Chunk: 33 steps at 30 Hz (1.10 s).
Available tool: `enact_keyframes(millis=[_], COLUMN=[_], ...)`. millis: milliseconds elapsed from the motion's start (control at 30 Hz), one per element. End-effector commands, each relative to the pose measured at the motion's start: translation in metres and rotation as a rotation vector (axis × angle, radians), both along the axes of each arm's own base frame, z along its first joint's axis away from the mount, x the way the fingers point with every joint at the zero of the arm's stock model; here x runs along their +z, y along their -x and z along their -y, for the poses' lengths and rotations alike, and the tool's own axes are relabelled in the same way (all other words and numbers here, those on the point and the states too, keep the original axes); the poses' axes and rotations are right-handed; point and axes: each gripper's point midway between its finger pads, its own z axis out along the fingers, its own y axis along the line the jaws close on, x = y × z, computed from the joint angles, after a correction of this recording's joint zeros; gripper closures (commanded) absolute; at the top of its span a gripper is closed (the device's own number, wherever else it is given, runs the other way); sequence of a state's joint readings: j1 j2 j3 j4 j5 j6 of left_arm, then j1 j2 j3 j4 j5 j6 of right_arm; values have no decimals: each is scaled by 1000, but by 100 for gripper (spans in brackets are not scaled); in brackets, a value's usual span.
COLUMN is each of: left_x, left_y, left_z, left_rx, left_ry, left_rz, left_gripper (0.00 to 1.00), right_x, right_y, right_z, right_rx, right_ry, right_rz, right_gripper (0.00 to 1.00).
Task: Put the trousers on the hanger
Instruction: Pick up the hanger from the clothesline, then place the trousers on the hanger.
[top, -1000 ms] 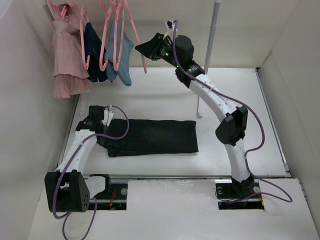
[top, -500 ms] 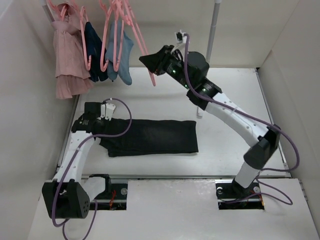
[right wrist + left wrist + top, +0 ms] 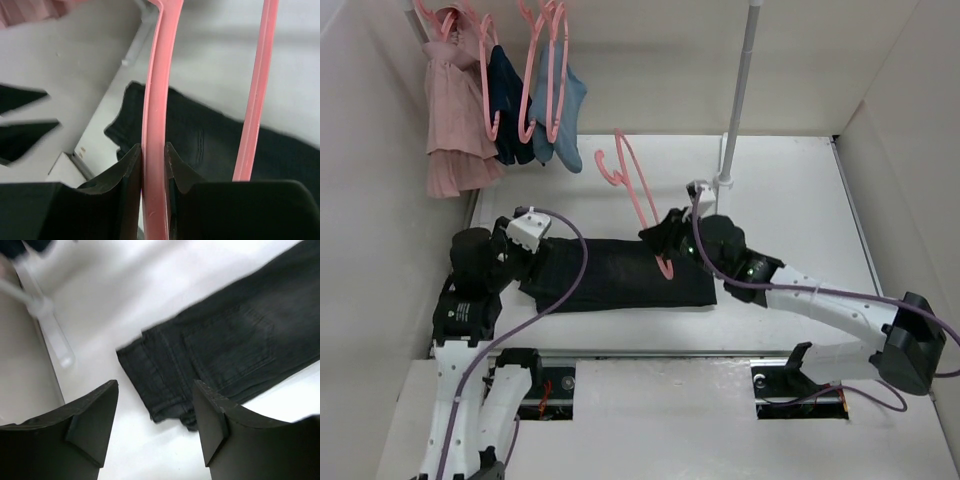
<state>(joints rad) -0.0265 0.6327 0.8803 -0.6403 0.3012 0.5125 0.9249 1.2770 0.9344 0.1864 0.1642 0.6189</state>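
Note:
The black trousers [image 3: 620, 275] lie folded flat on the white table, waistband end to the left. They also show in the left wrist view [image 3: 240, 340] and the right wrist view [image 3: 210, 145]. My right gripper [image 3: 665, 245] is shut on one arm of the pink hanger [image 3: 638, 190] and holds it upright above the middle of the trousers, hook up and to the left. In the right wrist view the fingers [image 3: 152, 150] clamp the hanger bar [image 3: 155, 100]. My left gripper [image 3: 520, 265] is open and empty above the waistband end [image 3: 156, 385].
At the back left, a rail holds several pink hangers with a pink garment [image 3: 455, 110], a navy garment [image 3: 505, 100] and a light-blue one [image 3: 570, 115]. A white pole [image 3: 735, 110] stands at the back middle. Walls close in left and right.
My right arm has brought the pink hanger from near the rail down and forward over the trousers. My left arm has risen and moved a little toward the back of the table, with the gripper still open.

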Motion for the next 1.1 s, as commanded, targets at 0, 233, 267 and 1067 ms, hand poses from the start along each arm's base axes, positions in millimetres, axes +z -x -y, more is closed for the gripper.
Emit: enact_keyframes(millis=[0,233,267,1067], left_x=[52,78,69,-78], left_y=[0,-32,-38,-69], left_z=[25,69,83,117], left_rx=[-132,-223,-248,-107], left_ry=[62,265,283,230], left_rz=[113,-63,-126,-644], left_gripper=[41,40,40,46], right_x=[-10,-88,-96,-176], right_y=[17,55,59,95], right_z=[8,6,1,-23], right_rx=[-53,-54,-45,86], right_ry=[-81,-102,-93,-19], right_rz=[-14,-174,-193,-312], right_gripper=[100,100,100,100])
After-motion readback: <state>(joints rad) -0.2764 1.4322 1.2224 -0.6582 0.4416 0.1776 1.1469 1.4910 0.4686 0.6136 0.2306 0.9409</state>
